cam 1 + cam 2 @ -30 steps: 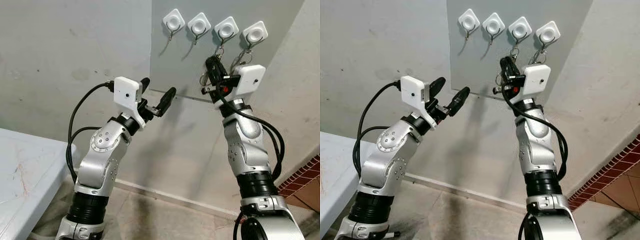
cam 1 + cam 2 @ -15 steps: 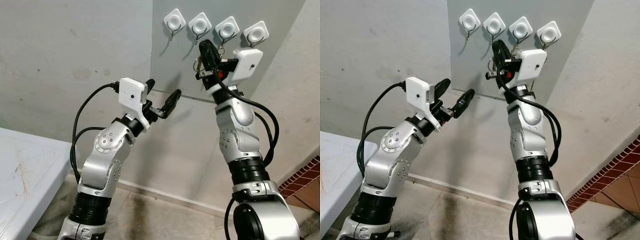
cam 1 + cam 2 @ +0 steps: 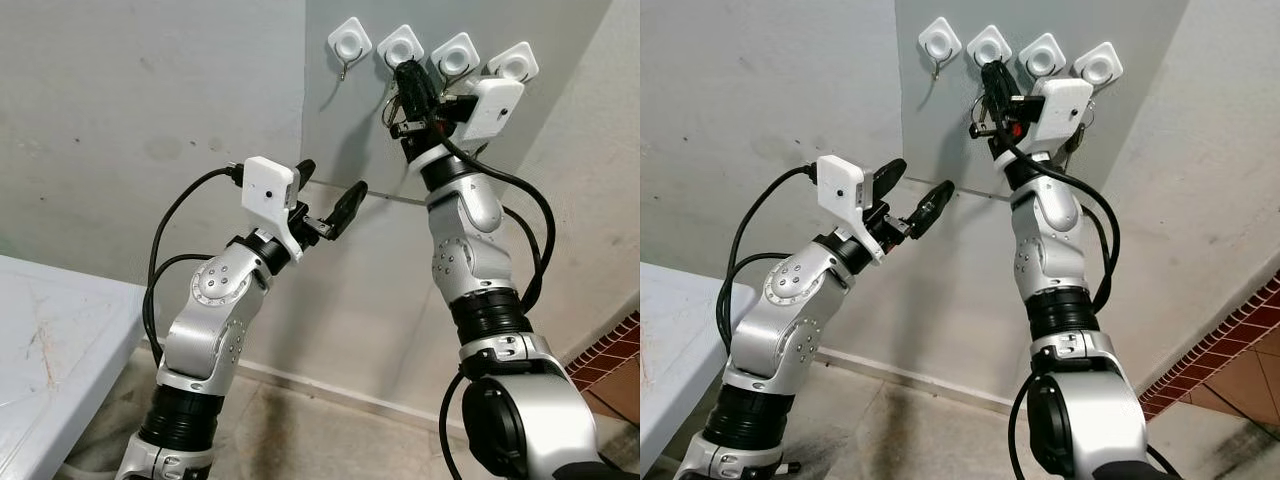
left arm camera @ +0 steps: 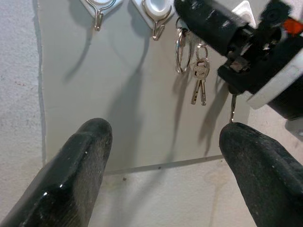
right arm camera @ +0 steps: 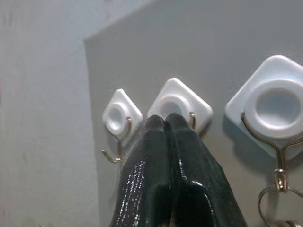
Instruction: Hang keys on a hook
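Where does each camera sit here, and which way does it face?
Left eye and right eye views: on the head, facing the wall with four hooks; both silver arms show.
Left wrist view: on the left arm, looking past the open left tool at hanging keys and the right tool.
Right wrist view: on the right arm, looking along the shut right tool at the second hook.
Shared: all views show the hooks.

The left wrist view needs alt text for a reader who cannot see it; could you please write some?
The right gripper, shut on a key ring with keys dangling below, reaches up beside the second hook on a grey wall panel. The left gripper's open black fingers frame the foreground, and a bare hook hangs further along.
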Motion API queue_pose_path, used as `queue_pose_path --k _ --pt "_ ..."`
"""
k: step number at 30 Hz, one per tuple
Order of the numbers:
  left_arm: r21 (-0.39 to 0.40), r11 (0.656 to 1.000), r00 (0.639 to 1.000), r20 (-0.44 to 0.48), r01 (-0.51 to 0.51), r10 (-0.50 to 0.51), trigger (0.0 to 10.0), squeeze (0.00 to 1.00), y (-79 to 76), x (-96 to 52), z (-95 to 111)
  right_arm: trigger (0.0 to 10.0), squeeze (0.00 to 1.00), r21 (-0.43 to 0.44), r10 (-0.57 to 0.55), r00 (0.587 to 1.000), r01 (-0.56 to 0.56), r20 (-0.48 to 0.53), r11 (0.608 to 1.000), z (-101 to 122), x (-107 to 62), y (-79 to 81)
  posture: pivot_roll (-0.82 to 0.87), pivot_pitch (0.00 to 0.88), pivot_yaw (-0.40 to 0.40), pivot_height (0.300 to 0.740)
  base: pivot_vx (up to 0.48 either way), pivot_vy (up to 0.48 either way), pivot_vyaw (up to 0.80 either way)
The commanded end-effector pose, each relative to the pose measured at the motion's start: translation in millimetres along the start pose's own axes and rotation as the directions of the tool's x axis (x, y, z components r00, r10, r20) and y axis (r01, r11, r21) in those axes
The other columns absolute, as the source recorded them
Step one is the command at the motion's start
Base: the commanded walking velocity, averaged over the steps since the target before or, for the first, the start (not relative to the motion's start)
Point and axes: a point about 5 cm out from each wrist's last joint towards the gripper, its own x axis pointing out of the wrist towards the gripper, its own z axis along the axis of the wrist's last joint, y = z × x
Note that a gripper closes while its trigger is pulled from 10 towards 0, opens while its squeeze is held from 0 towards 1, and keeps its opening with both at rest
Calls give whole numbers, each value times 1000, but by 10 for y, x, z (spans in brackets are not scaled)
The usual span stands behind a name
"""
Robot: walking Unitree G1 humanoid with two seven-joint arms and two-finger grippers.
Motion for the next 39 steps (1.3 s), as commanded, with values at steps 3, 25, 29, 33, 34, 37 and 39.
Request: queue_pose_path --k 3,25,29,33,34,37,39 --pt "11 1000 1000 17 13 -14 10000 0 -32 31 73 10000 0 -5 22 999 -22 26 1000 106 114 -51 27 0 -50 740 0 0 0" --pt "9 1000 1000 25 -9 9 10000 0 -15 23 103 10000 0 55 122 991 -125 53 991 152 238 -31 41 7 -60 740 0 0 0" --pt "7 1000 1000 27 -10 10 10000 0 -16 24 106 10000 0 68 139 989 -143 61 987 162 253 -21 41 7 -60 740 0 0 0" --pt "7 1000 1000 26 -14 13 10000 0 -10 21 107 10000 0 75 147 987 -152 60 986 166 263 -27 41 7 -60 740 0 0 0" --pt "6 1000 1000 26 -15 14 10000 0 -10 21 107 10000 0 77 151 987 -156 60 985 169 266 -30 41 7 -60 740 0 0 0" --pt "6 1000 999 29 -15 15 10000 0 -10 22 111 10000 0 83 157 986 -161 61 983 173 273 -30 41 7 -60 740 0 0 0" --pt "5 1000 999 31 -15 15 10000 0 -12 26 117 10000 0 89 178 982 -182 57 979 176 282 -21 41 7 -60 740 0 0 0"
